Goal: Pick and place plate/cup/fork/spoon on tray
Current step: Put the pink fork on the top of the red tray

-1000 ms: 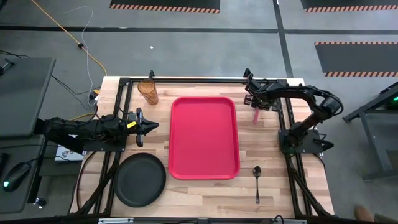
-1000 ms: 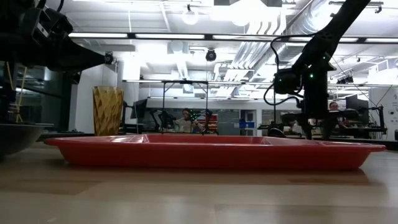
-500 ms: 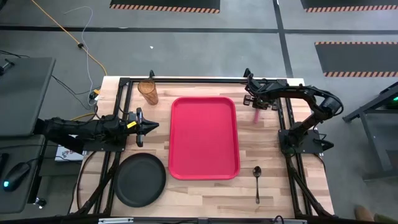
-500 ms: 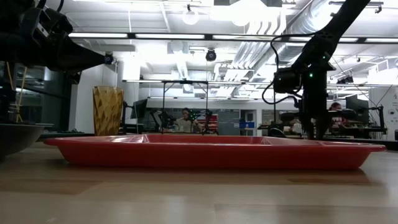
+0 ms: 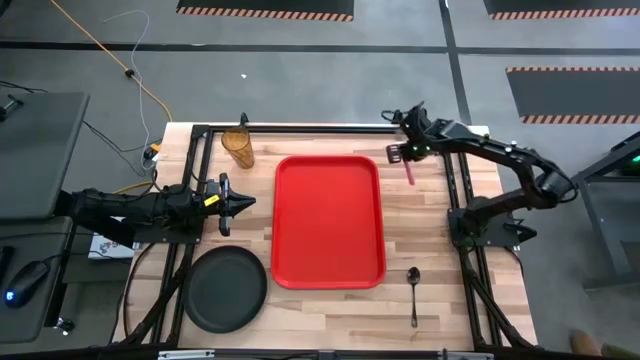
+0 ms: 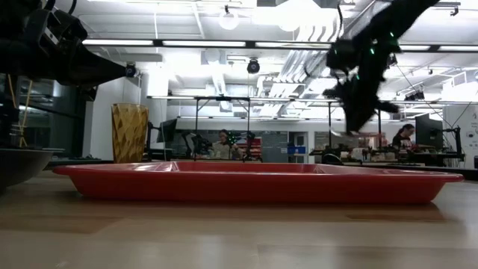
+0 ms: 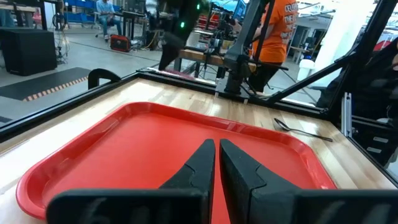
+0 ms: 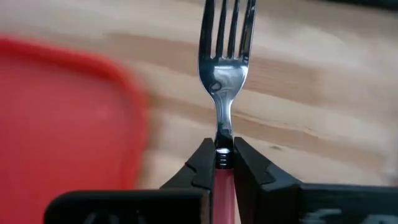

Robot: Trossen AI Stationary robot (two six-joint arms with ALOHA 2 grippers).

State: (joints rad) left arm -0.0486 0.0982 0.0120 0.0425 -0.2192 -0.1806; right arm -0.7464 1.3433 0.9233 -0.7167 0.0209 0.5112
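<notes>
The red tray [image 5: 330, 220] lies in the middle of the table. My right gripper [image 5: 404, 158] is shut on the pink-handled fork [image 5: 408, 173] above the table, just off the tray's far right corner; the wrist view shows the gripper [image 8: 222, 149] and the silver tines [image 8: 227, 25] ahead of it. My left gripper [image 5: 245, 202] is shut and empty, left of the tray. The black plate [image 5: 225, 290] lies flat at the near left. The amber cup [image 5: 238, 147] stands upright at the far left. The dark spoon [image 5: 413, 290] lies flat, right of the tray's near corner. My right gripper pinches the fork between its two fingers where the pink handle meets the metal neck [image 8: 222, 160]. The fork lies across the fingers, its tines sticking out on one side and its handle on the other. The fork is lifted clear of the table.
Black frame rails [image 5: 300, 128] run along the table's far edge and its sides. Bare wood lies between the tray and the spoon. In the low view the tray's rim [image 6: 261, 173] spans the table, with the cup [image 6: 130, 133] behind it. People stand in the room beyond.
My right gripper has risen and gone a little toward the far edge and the tray. It has tipped, and it carries the fork up off the table where the fork lay beside the tray's far right corner.
</notes>
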